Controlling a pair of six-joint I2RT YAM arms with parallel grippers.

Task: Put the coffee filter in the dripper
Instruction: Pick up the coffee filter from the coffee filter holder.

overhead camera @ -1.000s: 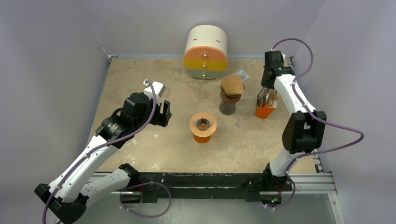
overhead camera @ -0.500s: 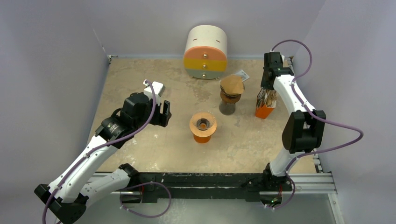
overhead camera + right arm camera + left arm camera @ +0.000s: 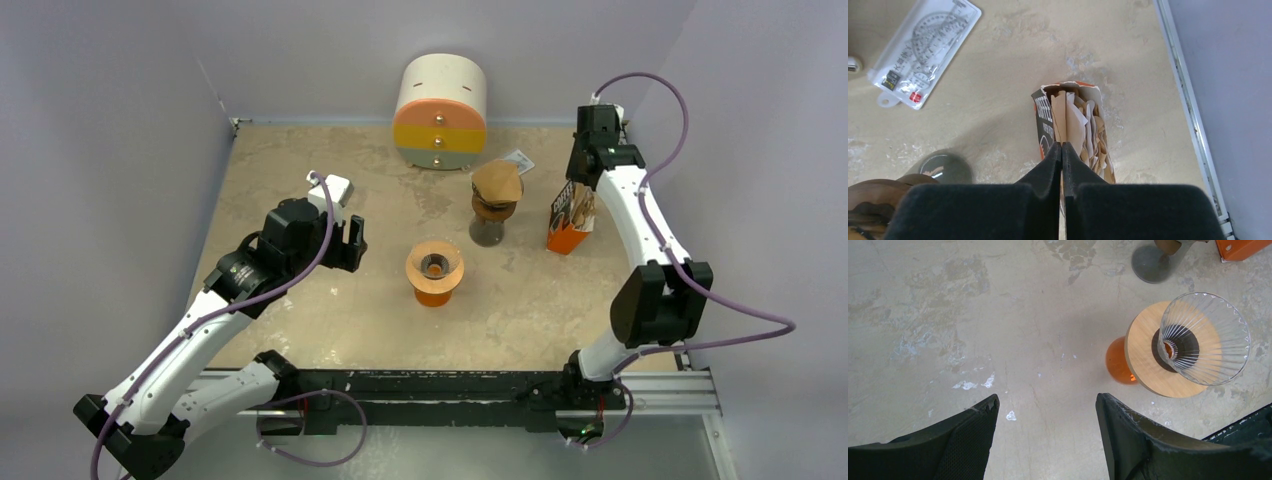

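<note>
The dripper [image 3: 434,266] is a clear ribbed glass cone [image 3: 1204,337] in a wooden ring on an orange base, mid-table. An orange and black box [image 3: 568,222] of brown coffee filters [image 3: 1083,125] stands to its right. My right gripper [image 3: 1062,145] hangs over the open box top, shut on the upper edge of one coffee filter [image 3: 1066,117], which still stands among the others. From above, the right gripper [image 3: 583,178] sits just behind the box. My left gripper [image 3: 1047,405] is open over bare table, left of the dripper, holding nothing.
A brown-topped object on a grey stand [image 3: 495,200] stands between dripper and box. A round drawer unit [image 3: 441,110] sits at the back. A clear bag with a protractor [image 3: 923,47] lies behind the stand. The table's right rail [image 3: 1188,115] runs close to the box.
The right gripper has shut on a filter and risen a little away from the box. The left arm has not moved.
</note>
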